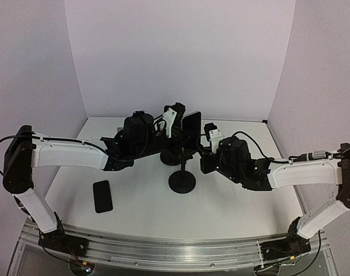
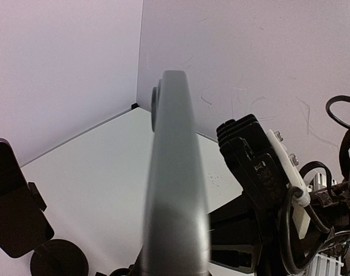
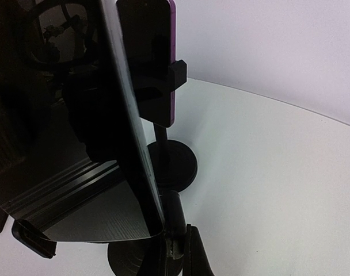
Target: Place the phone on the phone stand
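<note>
Grey-edged, dark-faced slab phone (image 1: 192, 125) — upright, long axis near vertical, above black round-base pole stand (image 1: 182, 181). Left gripper (image 1: 175, 117) nearer, fingers clamped on phone edges. Right gripper (image 1: 212, 133) just right of stand — fingers together, contact undetermined. Seating likely needs straight descent.

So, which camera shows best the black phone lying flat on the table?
The top external view: the black phone lies whole and uncovered on the table, front left. Neither wrist view shows more than a corner of it.
</note>
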